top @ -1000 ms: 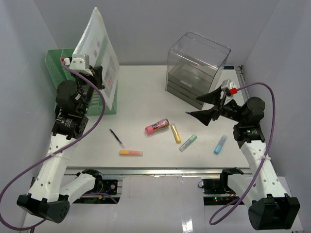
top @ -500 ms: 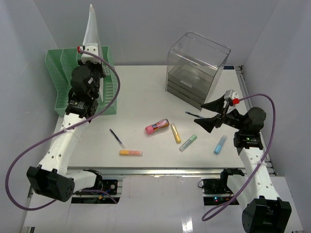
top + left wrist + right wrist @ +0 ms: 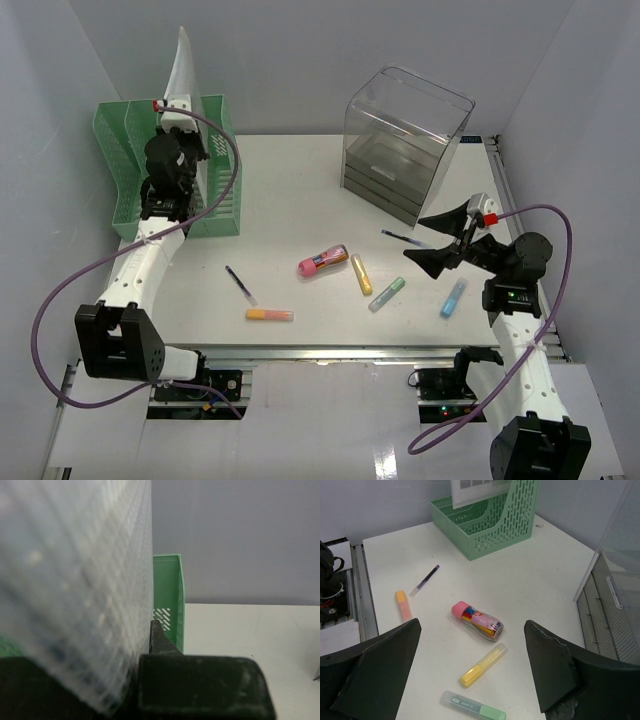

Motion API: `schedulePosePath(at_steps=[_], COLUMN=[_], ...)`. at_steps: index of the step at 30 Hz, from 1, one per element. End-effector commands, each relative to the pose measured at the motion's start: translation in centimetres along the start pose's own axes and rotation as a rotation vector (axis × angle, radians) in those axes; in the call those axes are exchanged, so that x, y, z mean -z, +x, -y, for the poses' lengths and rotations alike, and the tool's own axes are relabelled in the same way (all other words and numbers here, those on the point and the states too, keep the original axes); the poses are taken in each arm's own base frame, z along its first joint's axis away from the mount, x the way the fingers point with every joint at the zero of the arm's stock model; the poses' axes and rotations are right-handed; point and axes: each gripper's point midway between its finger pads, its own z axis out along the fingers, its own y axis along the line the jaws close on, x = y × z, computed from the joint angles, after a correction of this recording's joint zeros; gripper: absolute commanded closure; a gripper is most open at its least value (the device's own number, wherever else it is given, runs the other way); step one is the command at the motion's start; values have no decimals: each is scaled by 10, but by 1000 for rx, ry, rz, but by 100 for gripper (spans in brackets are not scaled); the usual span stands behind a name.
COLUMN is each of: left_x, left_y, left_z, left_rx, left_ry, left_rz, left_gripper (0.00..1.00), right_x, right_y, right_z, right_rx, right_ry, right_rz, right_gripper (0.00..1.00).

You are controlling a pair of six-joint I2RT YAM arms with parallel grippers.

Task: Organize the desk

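Observation:
The white desk (image 3: 290,190) carries loose stationery: a pink-capped tube of pens (image 3: 323,261) (image 3: 477,621), a yellow highlighter (image 3: 360,274) (image 3: 484,665), a green one (image 3: 387,293) (image 3: 475,706), a blue one (image 3: 453,297), an orange one (image 3: 270,314) (image 3: 403,605), a purple pen (image 3: 240,285) (image 3: 424,580) and a dark pen (image 3: 400,237). My left gripper (image 3: 178,122) (image 3: 150,630) is shut on a clear plastic sleeve (image 3: 183,65) (image 3: 75,580), held upright over the green file rack (image 3: 130,180) (image 3: 172,595). My right gripper (image 3: 413,237) (image 3: 471,625) hovers open to the right of the pink tube, holding nothing.
A clear plastic drawer box (image 3: 405,140) (image 3: 615,595) stands at the back right, close behind the right gripper. The aluminium rail (image 3: 330,352) runs along the desk's front edge. White walls close in both sides and the back.
The left arm has swung the sleeve from a tilted, face-on pose to upright and edge-on over the rack, reaching further back. The right gripper has drifted right and toward the front, still open.

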Motion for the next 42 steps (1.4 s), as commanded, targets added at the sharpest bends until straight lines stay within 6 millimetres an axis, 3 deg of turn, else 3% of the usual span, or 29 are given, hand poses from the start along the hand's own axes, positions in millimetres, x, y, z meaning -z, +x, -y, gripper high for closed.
schedulePosePath(at_steps=[1,5,9,13,19,21,33,39,40,41,42], left_x=[6,9,6,1,-6,-8,-2,8,10,12,14], left_y=[-11,24,30,26,2,4,60,72,74,75,74], left_z=[12,5,9,9,9,10,16,16,15,15,13], left_rx=[106,114,126,128,99,86,57,87,91,96,102], left_ry=[156,194,228,232,245,251,275,266,263,257,247], left_rz=[156,143,145,155,197,187,88,67,61,59,64], left_gripper=[100,100,100,100,100,100,100,86,80,67,46], right_x=[2,4,5,6,6,6,7,8,8,9,9], right_y=[-7,-6,-4,-3,-3,-3,-2,-2,-2,-1,-1], right_z=[-2,-1,-2,-1,-1,-1,-1,0,0,0,1], right_rx=[58,56,52,51,49,49,52,56,56,57,58], right_ry=[-2,1,-4,0,3,2,1,8,9,11,12], right_rz=[25,27,31,33,33,33,34,34,34,33,33], right_gripper=[10,10,10,10,10,10,10,10,10,10,10])
